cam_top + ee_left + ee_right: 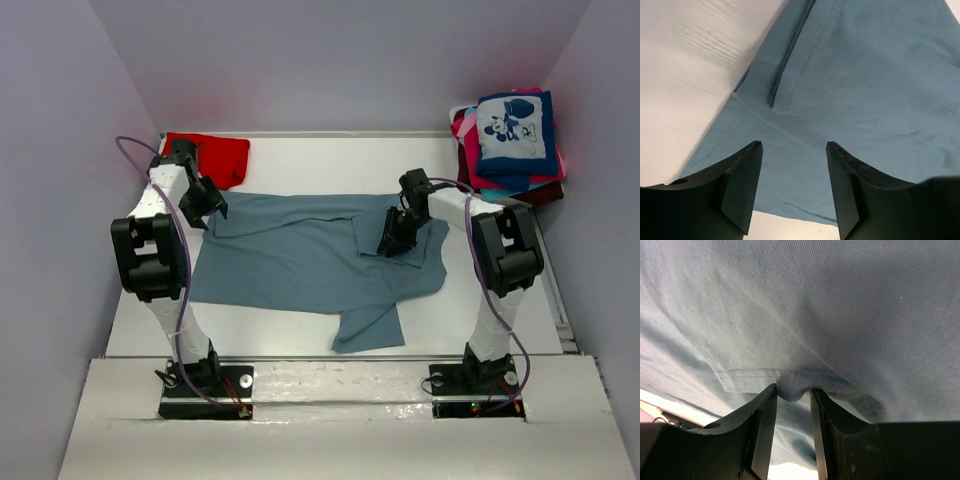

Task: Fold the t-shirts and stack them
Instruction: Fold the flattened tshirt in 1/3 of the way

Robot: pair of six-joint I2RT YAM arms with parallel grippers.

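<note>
From above, we see a grey-blue t-shirt (300,255) lying spread across the middle of the white surface (330,160), between the two arms. One flap of it points toward the near edge.

The left hand (205,205) hangs over the shirt's far-left corner. In its wrist view the left hand (794,146) has its jaws well apart with nothing between them, and the black fingers (742,185) stand above a hemmed edge of the cloth (865,90), beside bare surface (690,60).

The right hand (393,240) sits on the right part of the shirt. Its own camera shows the right hand (792,390) with narrow jaws pinching a small ridge of the grey-blue fabric (815,315) just below a stitched hem. The cloth fills nearly that whole view.

A red t-shirt (215,155) lies crumpled at the far-left corner, just behind the left arm. At the far right is a stack of t-shirts (510,175) in pinks and reds, well apart from the spread shirt. A navy t-shirt (512,128) with a cartoon-mouse print lies on top.
</note>
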